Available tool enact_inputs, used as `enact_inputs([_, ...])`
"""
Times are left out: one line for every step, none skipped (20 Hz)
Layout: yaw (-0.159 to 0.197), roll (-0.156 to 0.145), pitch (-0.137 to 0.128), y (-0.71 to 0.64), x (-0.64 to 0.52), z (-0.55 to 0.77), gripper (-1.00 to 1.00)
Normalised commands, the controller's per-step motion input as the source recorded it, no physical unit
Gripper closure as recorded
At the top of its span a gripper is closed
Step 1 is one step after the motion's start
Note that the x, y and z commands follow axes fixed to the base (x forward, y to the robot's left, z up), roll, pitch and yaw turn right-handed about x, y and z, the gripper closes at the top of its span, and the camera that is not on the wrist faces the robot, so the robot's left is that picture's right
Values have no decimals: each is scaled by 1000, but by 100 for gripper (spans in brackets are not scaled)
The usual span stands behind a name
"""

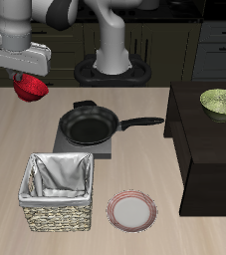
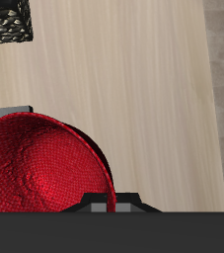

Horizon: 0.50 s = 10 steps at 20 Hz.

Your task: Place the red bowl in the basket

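One red bowl (image 1: 29, 89) hangs in the air above the table (image 1: 15, 139), clamped in the gripper (image 1: 25, 77), whose two fingers are closed on its rim; the bowl is tilted on its side, so that its hollow faces partly sideways rather than up. It is well clear of the tabletop and sits farther back than the basket (image 1: 57, 192), not over it. The basket stands near the table's front edge, square and woven, with a pale cloth lining its inside and folded over its rim, and nothing shows inside it. Just beside the basket, also near the front edge, lies a white plate with a pink rim (image 1: 131, 210). Behind the basket, a black pan (image 1: 90, 125) rests on a small grey stove plate (image 1: 85, 147), its handle pointing toward a dark cabinet (image 1: 209, 149) at the table's side. On top of that cabinet sits a green-yellow bowl (image 1: 220, 102), well apart from everything else. In the wrist view the red bowl (image 2: 39, 173) fills much of the picture right by the gripper's dark body, its surface finely dotted, with pale wood of the table (image 2: 123, 89) beyond it and a corner of a dark woven thing (image 2: 7, 22) at the edge; I cannot tell what that is.
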Motion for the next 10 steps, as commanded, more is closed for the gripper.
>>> enact_inputs([-8,33,19,179,290,105,100])
enact_inputs([4,-9,1,119,277,123,100])
enact_inputs([7,76,-18,491,504,307,100])
enact_inputs([-15,-40,-20,141,245,149,100])
enact_inputs([-10,75,12,262,246,139,100])
enact_inputs([-6,44,26,-20,151,65,100])
enact_inputs([3,52,-49,579,521,336,100])
enact_inputs([-40,-78,-31,85,204,177,100])
enact_inputs([31,65,2,206,205,118,100])
enact_inputs([1,-14,-51,199,236,244,100])
